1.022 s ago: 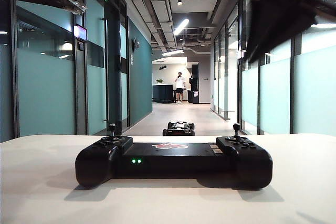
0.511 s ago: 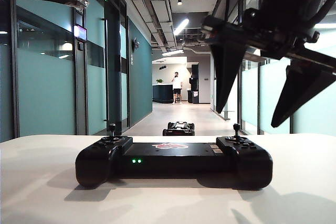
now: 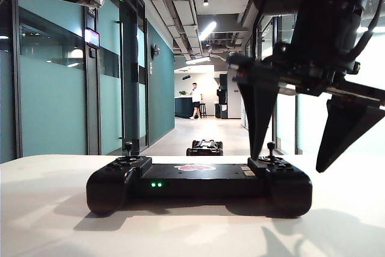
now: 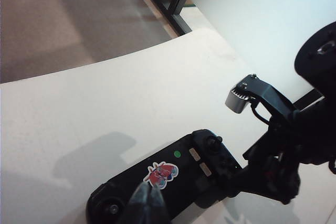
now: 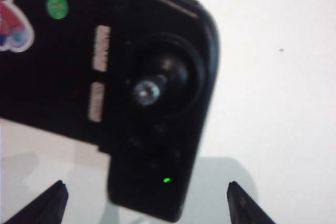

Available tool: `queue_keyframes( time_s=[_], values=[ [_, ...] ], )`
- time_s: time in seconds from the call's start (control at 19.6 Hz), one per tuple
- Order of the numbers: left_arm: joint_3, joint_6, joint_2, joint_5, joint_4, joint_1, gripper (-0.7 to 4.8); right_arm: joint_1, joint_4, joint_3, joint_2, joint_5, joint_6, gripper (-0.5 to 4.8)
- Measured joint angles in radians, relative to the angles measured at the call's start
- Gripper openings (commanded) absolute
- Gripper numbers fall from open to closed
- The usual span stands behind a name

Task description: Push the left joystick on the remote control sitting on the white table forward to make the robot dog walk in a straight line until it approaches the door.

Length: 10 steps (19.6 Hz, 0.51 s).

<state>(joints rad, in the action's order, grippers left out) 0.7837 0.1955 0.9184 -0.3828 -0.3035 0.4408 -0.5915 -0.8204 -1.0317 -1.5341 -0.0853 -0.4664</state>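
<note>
Right gripper: jaws wide apart, above right end of remote control | left gripper: fingers together, holding nothing, over remote control.

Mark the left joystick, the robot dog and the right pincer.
left joystick [image 3: 128, 146]: exterior view, knob top.
robot dog [image 3: 204, 147]: exterior view, body centre.
right pincer [image 3: 292, 133]: exterior view, midway between its spread fingertips.

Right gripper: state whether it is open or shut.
Open. The right gripper hangs over the remote control, fingers spread wide, touching nothing.
</note>
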Motion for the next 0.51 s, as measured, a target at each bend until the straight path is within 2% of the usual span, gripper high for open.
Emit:
queue_keyframes(
  time_s=[0.51],
  values=[
    [0.0,0.0,0.0,0.0,0.0,0.0,-0.05,-0.045,0.018,0.0,-0.099,0.04,0.011,4.08]
  ],
)
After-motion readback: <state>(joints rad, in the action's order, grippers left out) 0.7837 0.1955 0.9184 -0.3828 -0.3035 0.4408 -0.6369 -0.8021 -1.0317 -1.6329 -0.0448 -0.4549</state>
